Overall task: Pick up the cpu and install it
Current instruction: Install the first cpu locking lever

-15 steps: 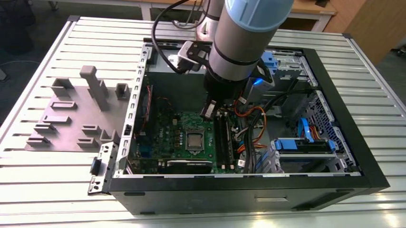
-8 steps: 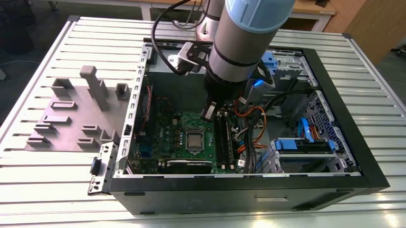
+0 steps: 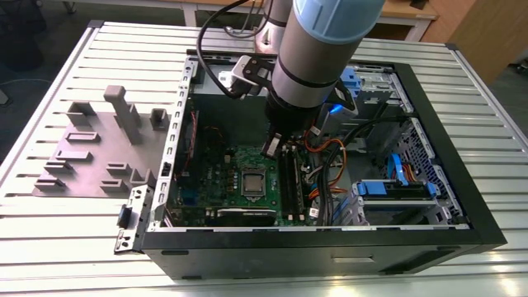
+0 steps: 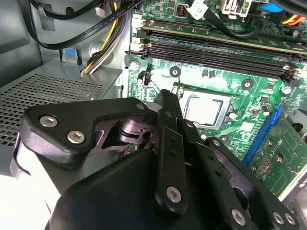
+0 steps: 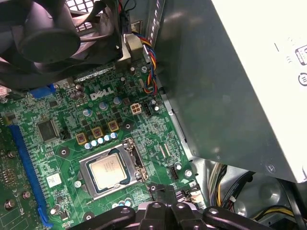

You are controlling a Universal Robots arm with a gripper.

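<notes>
The claw (image 3: 271, 147) hangs inside the open computer case (image 3: 429, 204), just above centre in the exterior view, fingers pressed together with nothing pinched between them. In both wrist views the tips (image 4: 168, 96) (image 5: 165, 188) sit just above the motherboard (image 3: 216, 162), close beside the socket rather than over it.

And the cpu (image 5: 109, 170)? It's lying flat in the socket frame (image 5: 84, 178), dull silver top facing up, square to the frame edges. The second wrist view shows it (image 4: 202, 109) just past the fingertips, and in the exterior view it (image 3: 251, 181) sits a little below the claw, near the middle of the board.

So I'd call the carrying part done, with the chip seated and the claw empty beside it. I can't tell whether the frame's latch is fully locked down.

Any further move near that socket calls for a careful, steep path, I'd judge. The memory slots (image 4: 216, 48) run close by, a fan (image 5: 48, 33) and the grey power supply (image 5: 230, 86) crowd the board, and cables (image 3: 330, 154) loop near the arm.

Outside the case, grey plastic blocks (image 3: 107, 148) stand on the slatted bench (image 3: 74, 247) at the exterior view's left, well apart from the work.
</notes>
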